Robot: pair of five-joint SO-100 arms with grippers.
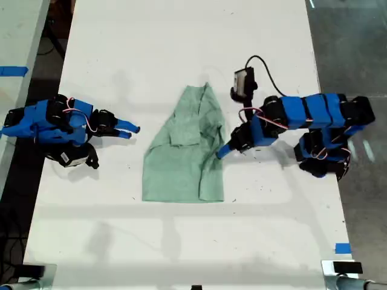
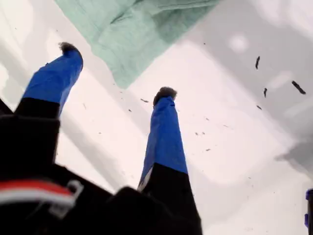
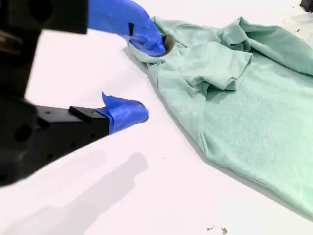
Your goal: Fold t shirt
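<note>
mint t shirt (image 1: 184,151) lies mid-table (image 1: 181,241), partly folded. my second gripper (image 3: 146,81), jaws apart, has one tip touching the cloth's edge, likely to pinch it. my first gripper (image 2: 117,71) gapes, clear of the shirt.

A white table (image 1: 181,48) carries dark specks (image 2: 257,62) (blue tape (image 1: 342,248) marks one edge).
</note>
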